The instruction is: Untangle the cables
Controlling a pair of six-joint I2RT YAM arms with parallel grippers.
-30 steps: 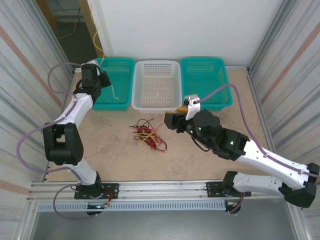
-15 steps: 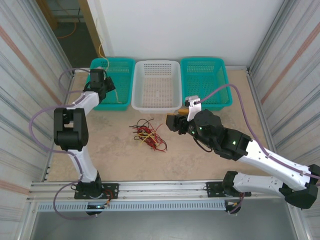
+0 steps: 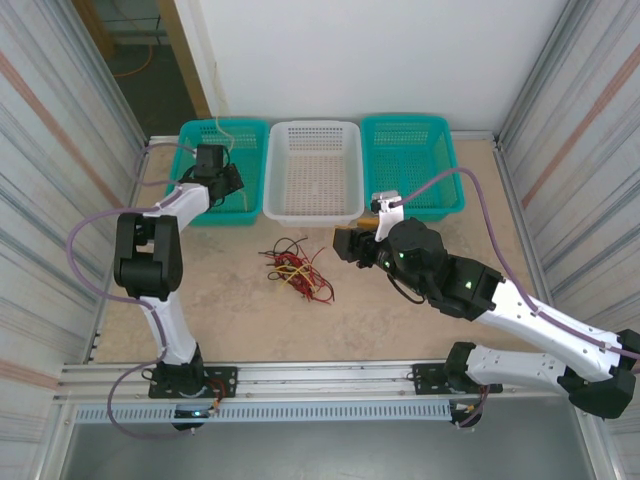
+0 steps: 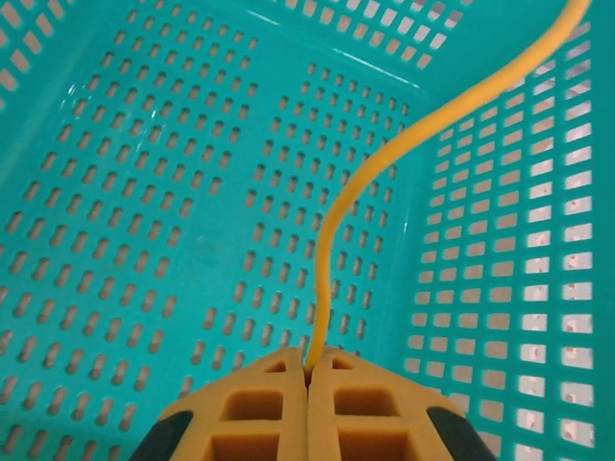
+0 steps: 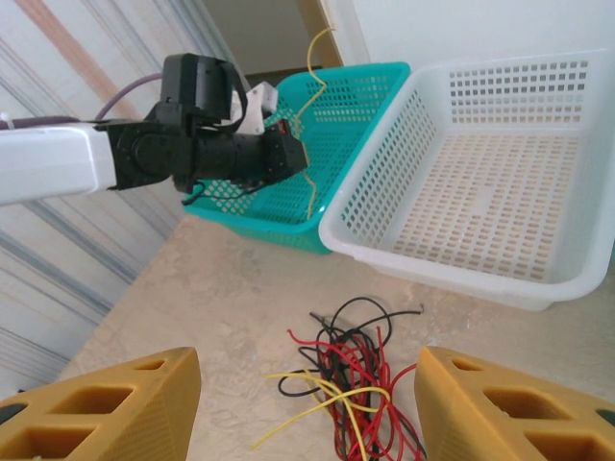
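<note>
Wrist close-up shows left pincer (image 4: 309, 373) pinching yellow cable (image 4: 322, 269) inside teal basket (image 4: 144, 144); overhead shows other cables (image 3: 298, 272) heaped on worktop (image 3: 220, 310), right pincer (image 3: 345, 243) wide beside them. Since earlier, left arm (image 3: 175, 205) has swung rightward over the basket.

Three perforated rectangular plastic baskets stand here: a left teal basket (image 3: 243, 122), a right teal basket (image 3: 405, 119) and one white basket (image 3: 315, 125). There are two black-and-white robot arms, left arm (image 3: 140, 262) and right arm (image 3: 470, 290). One thin yellow cable (image 4: 336, 221) is separate; one tangled heap of red, yellow and black cables (image 3: 297, 272) cannot be counted strand by strand.
</note>
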